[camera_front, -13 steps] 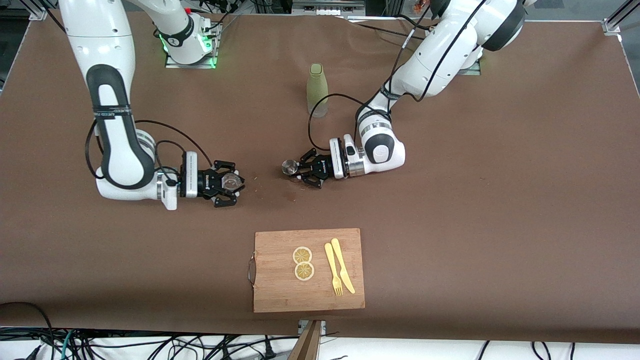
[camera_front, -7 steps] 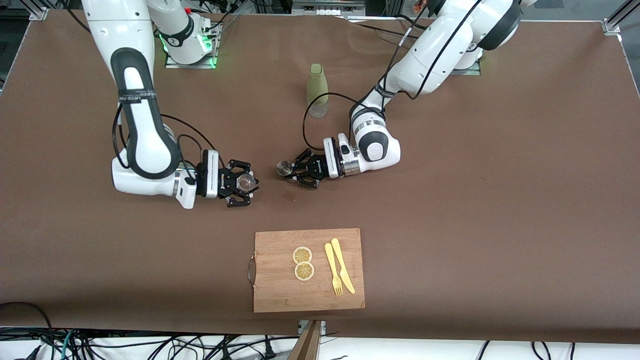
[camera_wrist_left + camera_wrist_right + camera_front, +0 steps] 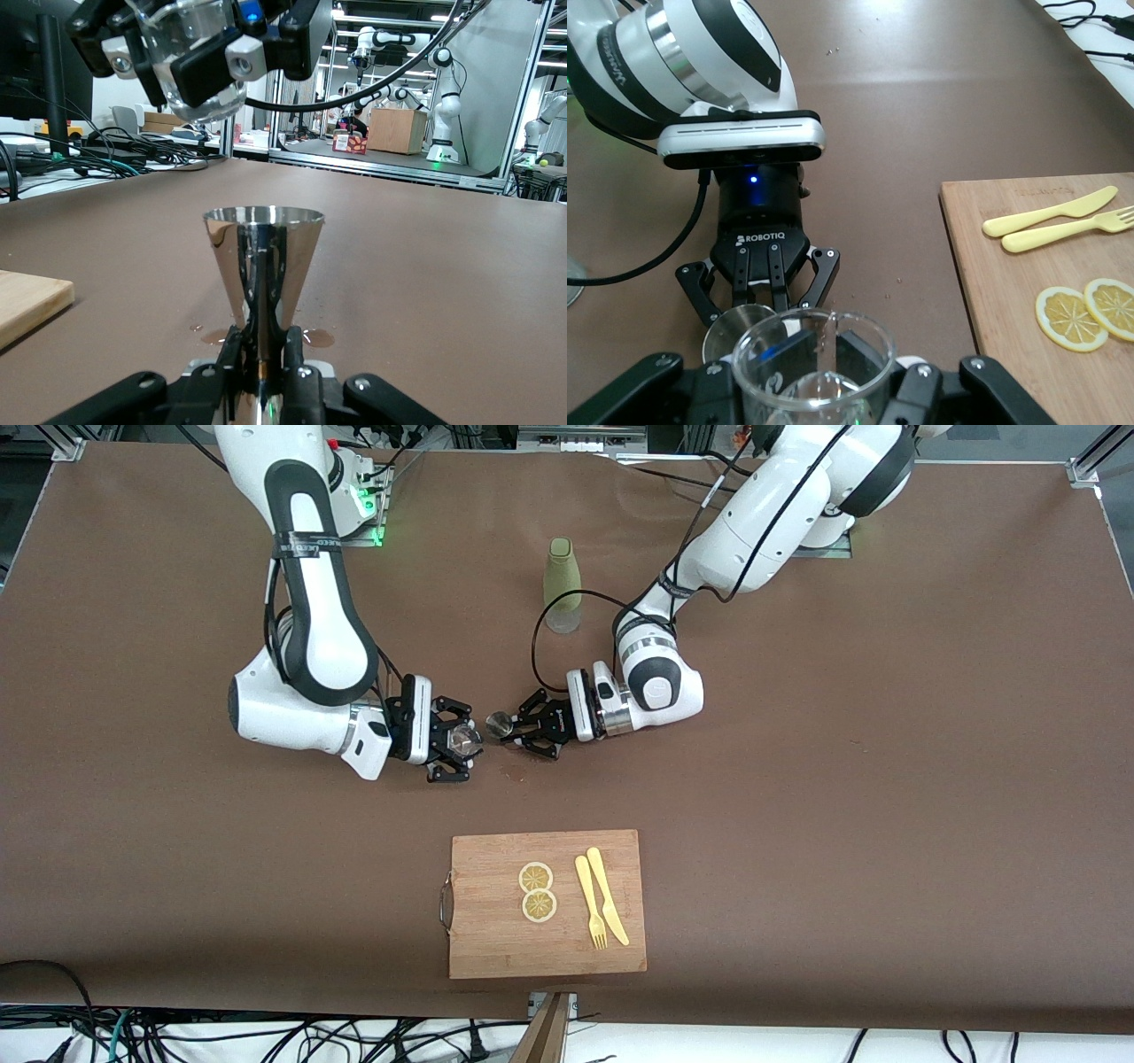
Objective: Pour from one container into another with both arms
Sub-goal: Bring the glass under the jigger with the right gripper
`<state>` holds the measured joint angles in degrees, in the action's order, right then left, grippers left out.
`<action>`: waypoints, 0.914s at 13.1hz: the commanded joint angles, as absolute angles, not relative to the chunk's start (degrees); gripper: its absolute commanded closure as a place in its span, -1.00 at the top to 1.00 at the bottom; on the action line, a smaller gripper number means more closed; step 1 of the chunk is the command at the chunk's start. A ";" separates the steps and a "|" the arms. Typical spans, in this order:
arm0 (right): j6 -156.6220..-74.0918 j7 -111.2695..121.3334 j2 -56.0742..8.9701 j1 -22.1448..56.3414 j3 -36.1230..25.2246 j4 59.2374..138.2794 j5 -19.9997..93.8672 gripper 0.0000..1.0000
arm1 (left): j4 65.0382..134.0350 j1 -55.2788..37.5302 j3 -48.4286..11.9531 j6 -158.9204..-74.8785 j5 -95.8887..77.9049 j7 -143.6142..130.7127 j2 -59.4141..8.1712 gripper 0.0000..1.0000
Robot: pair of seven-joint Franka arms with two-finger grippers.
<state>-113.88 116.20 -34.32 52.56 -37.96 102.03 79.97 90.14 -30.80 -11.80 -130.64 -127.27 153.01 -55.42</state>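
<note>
Right gripper (image 3: 462, 740): clamped on a clear glass beaker (image 3: 462, 737), held in the air over the bare brown table (image 3: 886, 779), mouth toward the other gripper.
Glass beaker: just beside the metal cup, not visibly touching it; in the left wrist view it hangs above and past the cup's rim (image 3: 190, 53).
Left gripper (image 3: 516, 732): closed narrowly on a steel jigger cup (image 3: 500, 724); fingers (image 3: 232, 354) pinch its waist, cup upright over small wet spots (image 3: 266, 336).
Bottle (image 3: 562, 583): green, upright, farther from the front camera than both grippers.
Cutting board (image 3: 547, 939): nearer the front camera, carrying two lemon slices (image 3: 537, 891), a yellow fork (image 3: 590, 903) and knife (image 3: 608, 895).
</note>
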 commanded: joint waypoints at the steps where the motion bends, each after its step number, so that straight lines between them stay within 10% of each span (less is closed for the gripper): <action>1: -114.00 114.87 -35.59 57.03 -43.49 101.78 80.42 -0.61 | 87.98 -31.55 -11.95 -132.71 -129.73 154.07 -56.25 -1.00; 12: -113.56 111.53 -40.26 75.14 -60.29 104.58 79.19 -0.61 | 87.63 -31.90 -11.95 -133.59 -129.73 152.32 -56.16 -1.00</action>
